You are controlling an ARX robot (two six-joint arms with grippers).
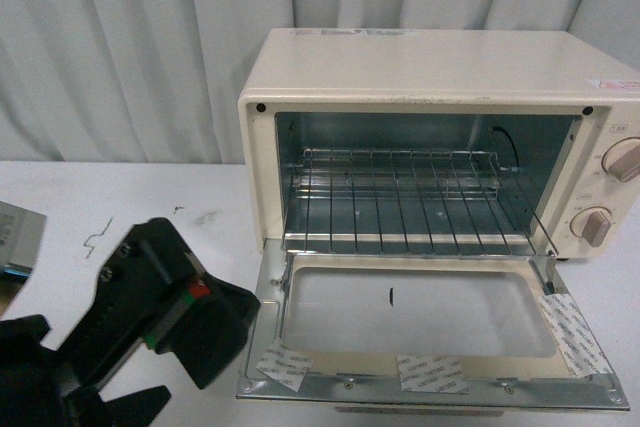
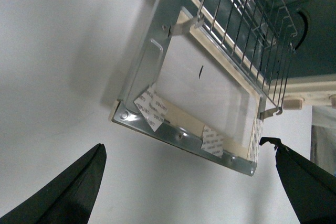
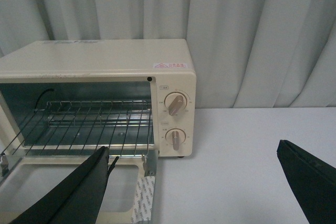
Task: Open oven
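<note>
The cream oven [image 1: 440, 72] stands on the white table with its glass door [image 1: 420, 312] dropped flat toward me. Inside, the wire rack [image 1: 400, 197] shows, and two knobs [image 1: 622, 159] sit on its right panel. My left gripper [image 2: 181, 144] is open just in front of the door's metal front edge [image 2: 184, 139], with nothing between its fingers [image 2: 79, 187]. In the front view the left arm [image 1: 165, 307] is at the lower left, beside the door's corner. Off the oven's knob side [image 3: 176, 121], my right gripper [image 3: 193, 148] hangs open and empty over the table.
A grey part of my left arm shows at the front view's left edge. Small dark marks [image 1: 97, 237] dot the white table [image 1: 150, 197]. A pale curtain [image 1: 120, 47] hangs close behind the oven.
</note>
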